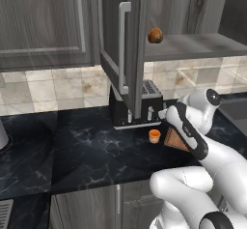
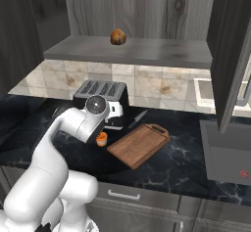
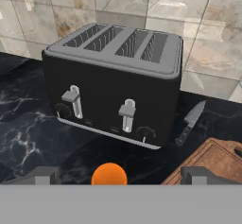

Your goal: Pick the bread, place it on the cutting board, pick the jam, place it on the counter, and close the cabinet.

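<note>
The bread (image 1: 155,35) (image 2: 117,36), a round brown bun, sits on the open cabinet's shelf (image 2: 127,50). The orange jam (image 1: 154,135) (image 2: 102,139) (image 3: 109,175) stands on the black marble counter (image 1: 87,146) in front of the toaster. Just right of it lies the wooden cutting board (image 1: 174,140) (image 2: 138,145) (image 3: 212,161), with nothing on it. My gripper (image 3: 121,175) hangs low over the counter facing the toaster, open, its tips wide apart on either side of the jam. The cabinet doors (image 1: 120,44) (image 2: 230,55) stand open.
A black four-slot toaster (image 1: 137,102) (image 2: 100,94) (image 3: 113,86) stands against the tiled wall straight ahead of the hand. A knife (image 3: 190,123) (image 2: 138,118) lies between the toaster and the board. The open left door hangs over the toaster.
</note>
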Available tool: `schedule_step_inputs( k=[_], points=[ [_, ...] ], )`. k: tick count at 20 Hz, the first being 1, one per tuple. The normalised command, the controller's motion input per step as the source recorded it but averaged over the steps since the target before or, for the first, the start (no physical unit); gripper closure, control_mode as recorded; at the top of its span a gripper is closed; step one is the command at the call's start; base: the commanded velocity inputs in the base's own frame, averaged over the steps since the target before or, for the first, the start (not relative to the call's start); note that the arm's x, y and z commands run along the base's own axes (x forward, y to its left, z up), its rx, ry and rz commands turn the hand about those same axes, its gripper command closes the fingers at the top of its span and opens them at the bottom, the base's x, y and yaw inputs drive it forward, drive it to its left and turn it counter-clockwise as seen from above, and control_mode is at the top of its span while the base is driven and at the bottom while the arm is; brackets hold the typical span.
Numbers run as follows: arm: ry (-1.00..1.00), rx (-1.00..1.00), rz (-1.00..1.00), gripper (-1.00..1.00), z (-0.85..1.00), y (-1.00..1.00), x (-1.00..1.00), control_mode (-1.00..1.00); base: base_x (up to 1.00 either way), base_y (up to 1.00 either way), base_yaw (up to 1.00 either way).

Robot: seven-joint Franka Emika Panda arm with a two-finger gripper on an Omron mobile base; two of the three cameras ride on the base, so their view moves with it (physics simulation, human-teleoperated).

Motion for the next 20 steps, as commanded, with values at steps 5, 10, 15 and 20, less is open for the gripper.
schedule_step_inputs(
  k=[5,10,15,20],
  points=[
    [0.0,0.0,-0.05,-1.0,0.49,0.0,-0.25,-1.0,0.0,0.0,0.0],
    [0.0,0.0,-0.07,-1.0,0.42,0.0,-0.24,-1.0,0.0,0.0,0.0],
    [0.0,0.0,-0.08,-1.0,0.4,0.0,-0.17,-1.0,0.0,0.0,0.0],
    [0.0,0.0,-0.1,-1.0,0.39,0.0,-0.17,-1.0,0.0,0.0,0.0]
  ],
)
